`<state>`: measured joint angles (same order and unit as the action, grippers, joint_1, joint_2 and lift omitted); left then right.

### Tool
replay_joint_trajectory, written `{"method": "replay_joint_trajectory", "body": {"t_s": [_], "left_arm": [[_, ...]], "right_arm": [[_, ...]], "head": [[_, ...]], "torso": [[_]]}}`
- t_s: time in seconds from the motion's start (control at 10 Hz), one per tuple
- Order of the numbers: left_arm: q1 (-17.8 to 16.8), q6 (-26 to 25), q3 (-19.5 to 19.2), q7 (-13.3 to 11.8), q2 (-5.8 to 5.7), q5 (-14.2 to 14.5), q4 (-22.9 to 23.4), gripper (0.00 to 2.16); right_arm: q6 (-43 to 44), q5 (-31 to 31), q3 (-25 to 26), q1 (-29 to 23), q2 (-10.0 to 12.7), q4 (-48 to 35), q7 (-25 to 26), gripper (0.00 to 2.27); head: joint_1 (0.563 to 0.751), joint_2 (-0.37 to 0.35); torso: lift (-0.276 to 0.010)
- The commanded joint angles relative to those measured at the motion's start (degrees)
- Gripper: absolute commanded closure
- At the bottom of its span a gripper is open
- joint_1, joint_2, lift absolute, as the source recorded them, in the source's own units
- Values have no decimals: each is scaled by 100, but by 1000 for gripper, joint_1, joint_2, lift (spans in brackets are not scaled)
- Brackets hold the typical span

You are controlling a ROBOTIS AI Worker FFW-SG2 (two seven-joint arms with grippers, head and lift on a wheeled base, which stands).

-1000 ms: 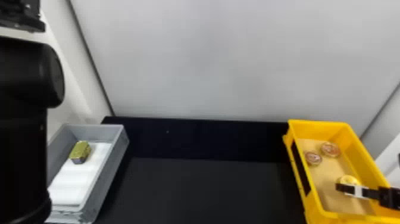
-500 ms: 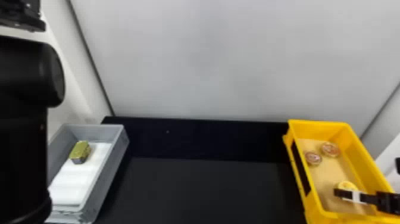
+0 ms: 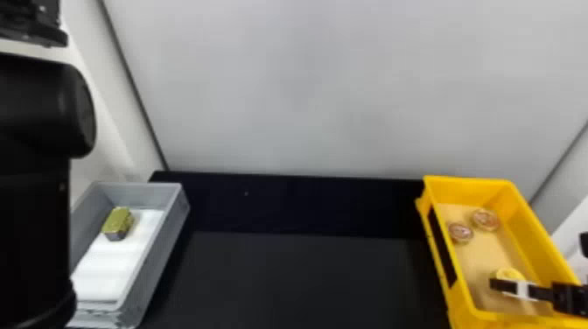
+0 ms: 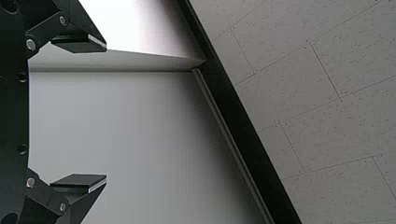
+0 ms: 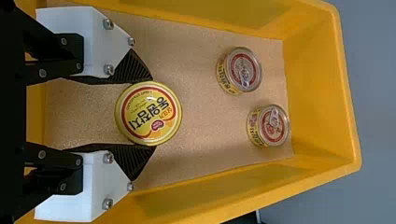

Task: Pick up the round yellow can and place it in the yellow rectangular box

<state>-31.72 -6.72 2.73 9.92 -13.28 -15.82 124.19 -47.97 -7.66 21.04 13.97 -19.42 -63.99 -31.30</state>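
Both fingers (image 5: 135,70) grip the yellow can (image 5: 148,113) in right wrist view.

Place: lab-like robot work bay
Walls: plain pale panels (image 3: 306,87) across the upper middle of the head view, dark seams (image 3: 133,87) at their edges
Worktop: black (image 3: 284,280), lower middle
Boxes: gray box (image 3: 159,258) lower left, yellow box (image 3: 472,190) lower right
Arm: black, robotic (image 3: 35,197), left edge
Ceiling: speckled, office-type tiles (image 4: 289,60) in the left wrist view

Tool (image 3: 503,286), yellow can (image 3: 510,274), lower in head view
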Motion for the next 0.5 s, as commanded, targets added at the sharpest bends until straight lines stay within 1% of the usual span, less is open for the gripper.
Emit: {"method": "replay_joint_trajectory", "body": {"t_s": [0.0,0.1,0.2,0.4], "left_arm": [[0,4,0,1,0,0,0,265],[0,4,0,1,9,0,0,265],[8,4,-9,1,9,0,0,266],[8,4,-9,1,9,0,0,266]], "right_arm": [[-22,10,-21,0,0,0,-1,604],[-40,10,-30,0,0,-8,-1,432],[-84,10,-39,0,8,-35,43,306],[-101,63,-47,9,8,-70,114,251]], "head": [[663,54],[663,54],[663,54],[663,54]], "torso": [[-10],[-10],[-10],[-10]]}}
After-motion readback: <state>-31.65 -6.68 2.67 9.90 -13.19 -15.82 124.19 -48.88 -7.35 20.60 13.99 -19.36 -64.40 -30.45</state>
